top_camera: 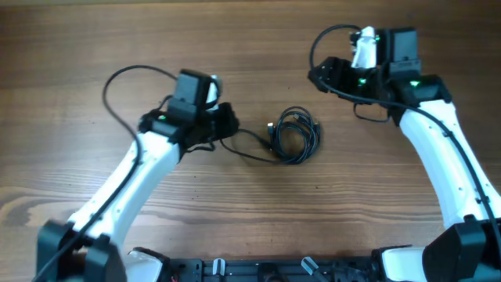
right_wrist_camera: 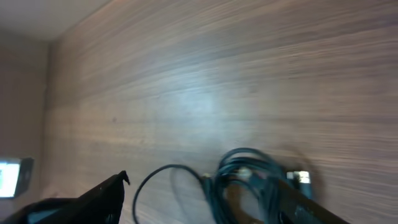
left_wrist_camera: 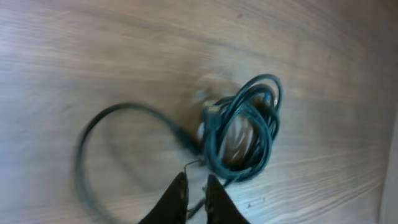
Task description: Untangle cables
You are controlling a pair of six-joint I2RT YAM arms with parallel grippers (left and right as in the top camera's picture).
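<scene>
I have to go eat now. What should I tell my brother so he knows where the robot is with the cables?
Left gripper: shut, holding nothing, above a loose strand that runs to the bundle.
Right gripper: open, holding nothing, off to one side of the bundle.
Cables: one knotted coil mid-table.
Done: nothing separated yet.
Left: likely pull strands free until each cable lies apart.
</scene>
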